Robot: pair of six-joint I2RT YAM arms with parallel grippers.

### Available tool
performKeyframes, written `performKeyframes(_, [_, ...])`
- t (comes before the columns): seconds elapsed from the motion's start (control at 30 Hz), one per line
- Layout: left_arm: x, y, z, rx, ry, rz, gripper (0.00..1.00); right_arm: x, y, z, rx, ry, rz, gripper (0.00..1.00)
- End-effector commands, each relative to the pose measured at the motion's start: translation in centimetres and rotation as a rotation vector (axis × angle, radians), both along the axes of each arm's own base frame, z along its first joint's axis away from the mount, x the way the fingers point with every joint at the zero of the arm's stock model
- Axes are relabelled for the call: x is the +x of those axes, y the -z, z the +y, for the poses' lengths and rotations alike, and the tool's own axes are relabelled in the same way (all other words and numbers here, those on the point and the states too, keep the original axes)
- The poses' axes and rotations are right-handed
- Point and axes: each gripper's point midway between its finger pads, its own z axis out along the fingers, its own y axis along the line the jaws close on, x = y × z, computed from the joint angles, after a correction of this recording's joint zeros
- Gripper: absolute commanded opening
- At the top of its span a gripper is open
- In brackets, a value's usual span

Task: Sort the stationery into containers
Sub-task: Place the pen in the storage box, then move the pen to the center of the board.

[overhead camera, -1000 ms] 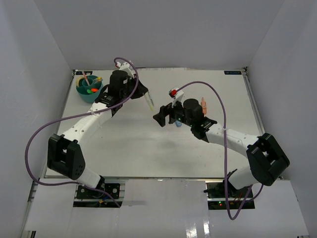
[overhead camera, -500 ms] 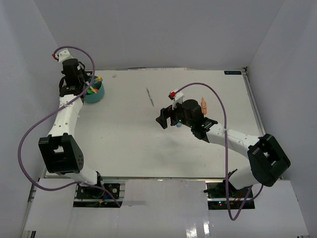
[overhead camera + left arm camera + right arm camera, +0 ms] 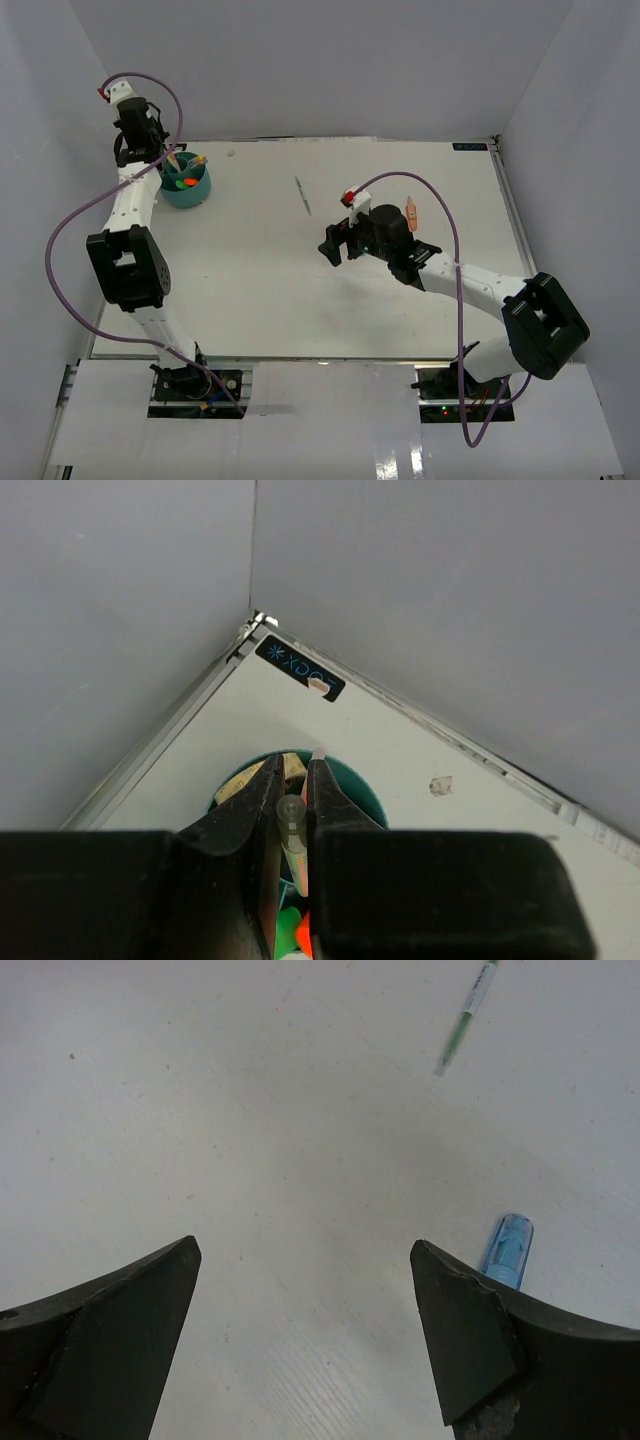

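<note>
Changes, near to far: R gripper (image 3: pixel 305 1248) has hardly shifted mid-table, jaws a touch wider than a sec ago. L arm has swung away from the middle, where it sat right by the green pen (image 3: pixel 301 195), out to the teal cup (image 3: pixel 200 190) at 10 o'clock, far-left corner. The pen didn't go w/ it. It lies loose on the table (image 3: pixel 250 290) at 12 o'clock of centre, well apart from the cup. So prob. that pick came to nothing & the pen is yet to sort.

Tools: R gripper is spread wide and holds nothing. The blue highlighter (image 3: pixel 508 1248) lies just beside its R finger at 4 o'clock, not btw the jaws. L gripper (image 3: pixel 296 770) hangs over the cup, jaws pressed nearly together. A pale barrel (image 3: pixel 291 825) shows in the slit, but can't tell if it's pinched or merely standing in the cup below.
</note>
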Motion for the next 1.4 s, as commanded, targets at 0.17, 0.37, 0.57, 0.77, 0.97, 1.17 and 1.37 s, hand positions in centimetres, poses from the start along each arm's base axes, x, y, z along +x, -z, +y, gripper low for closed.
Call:
performKeyframes(0.17, [2.5,1.5,0.8,0.026,0.017,0.014,0.03,-0.5,0.0,0.3,-0.004,-0.034,-0.008,0.93])
performKeyframes(0.37, [3.4,2.4,1.1,0.045,0.023,0.011,0.04,-0.5,0.6,0.6,-0.012,-0.047,0.007,0.93])
performKeyframes(0.57, [4.3,4.9,0.8,0.038,0.051,0.076,0.32,0.4,1.1,1.2,-0.036,-0.046,0.023,0.94])
performKeyframes(0.77, [3.7,4.8,0.5,0.033,0.066,0.104,0.73,2.5,1.1,2.2,-0.076,-0.009,0.04,0.95])
performKeyframes(0.97, [1.4,4.0,-0.7,-0.024,0.087,0.152,0.98,6.5,2.0,2.6,-0.165,0.107,0.023,0.98])
performKeyframes(1.17, [-3.1,4.3,-4.5,-0.205,0.179,0.193,0.98,9.9,4.3,4.0,-0.222,0.183,0.037,1.0])
performKeyframes(1.37, [-11.4,9.7,-12.1,-0.434,0.371,0.267,0.98,13.0,6.4,5.4,-0.254,0.263,0.025,0.91])
